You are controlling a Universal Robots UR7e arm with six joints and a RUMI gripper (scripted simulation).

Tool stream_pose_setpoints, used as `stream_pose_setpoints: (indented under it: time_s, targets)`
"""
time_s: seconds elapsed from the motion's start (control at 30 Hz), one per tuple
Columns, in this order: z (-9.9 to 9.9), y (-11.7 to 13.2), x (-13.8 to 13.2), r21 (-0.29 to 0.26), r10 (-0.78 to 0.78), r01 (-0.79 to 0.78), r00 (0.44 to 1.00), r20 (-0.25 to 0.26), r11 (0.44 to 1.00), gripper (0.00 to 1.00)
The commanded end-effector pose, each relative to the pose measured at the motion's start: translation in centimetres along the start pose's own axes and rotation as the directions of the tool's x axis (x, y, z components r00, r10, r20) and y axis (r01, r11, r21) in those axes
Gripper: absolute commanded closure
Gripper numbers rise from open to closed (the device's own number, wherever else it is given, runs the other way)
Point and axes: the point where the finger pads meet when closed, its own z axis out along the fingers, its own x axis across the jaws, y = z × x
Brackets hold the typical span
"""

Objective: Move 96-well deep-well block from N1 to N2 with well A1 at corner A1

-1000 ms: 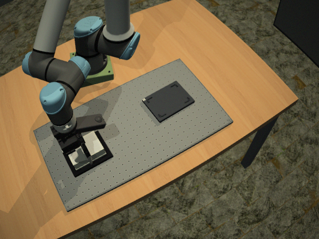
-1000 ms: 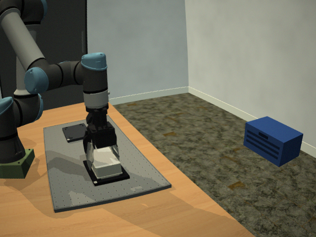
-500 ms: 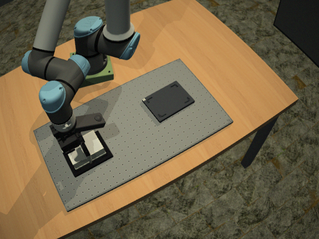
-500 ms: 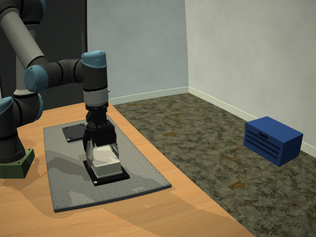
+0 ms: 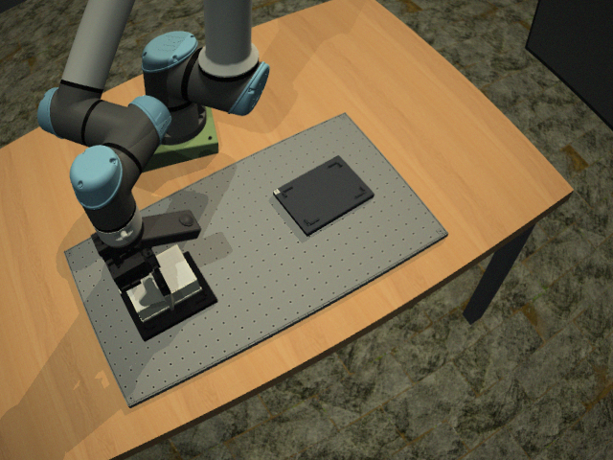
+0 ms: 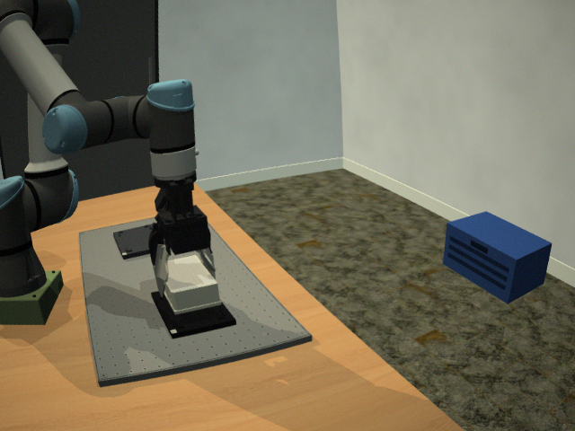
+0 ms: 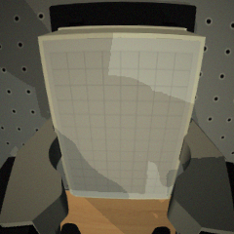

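The white 96-well deep-well block [image 5: 168, 285] is over the black plate nest N1 [image 5: 175, 307] at the near left of the grey perforated baseplate [image 5: 257, 252]. My gripper [image 5: 158, 291] is shut on the block, its fingers clamped on the two long sides. In the exterior view the block [image 6: 190, 284] appears slightly above nest N1 [image 6: 195, 315], with the gripper [image 6: 183, 267] around it. In the wrist view the block's well grid [image 7: 119, 112] fills the frame between the grey fingers. The empty black nest N2 [image 5: 323, 194] lies further right on the baseplate. The cut corner is not discernible.
The arm's green base [image 5: 185, 143] stands at the back of the wooden table. A blue box [image 6: 497, 255] sits on the floor away from the table. Nest N2 shows behind the gripper in the exterior view [image 6: 132, 241].
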Motion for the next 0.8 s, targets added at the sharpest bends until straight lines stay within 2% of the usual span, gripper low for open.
stream_pose_setpoints:
  time_s: [0.0, 0.77]
  targets:
    - [-0.9, 0.0, 0.0, -0.001, 0.0, 0.0, 1.0, -0.001, 1.0, 1.0]
    - [-4.4, 0.0, 0.0, -0.001, 0.0, 0.0, 1.0, -0.001, 1.0, 1.0]
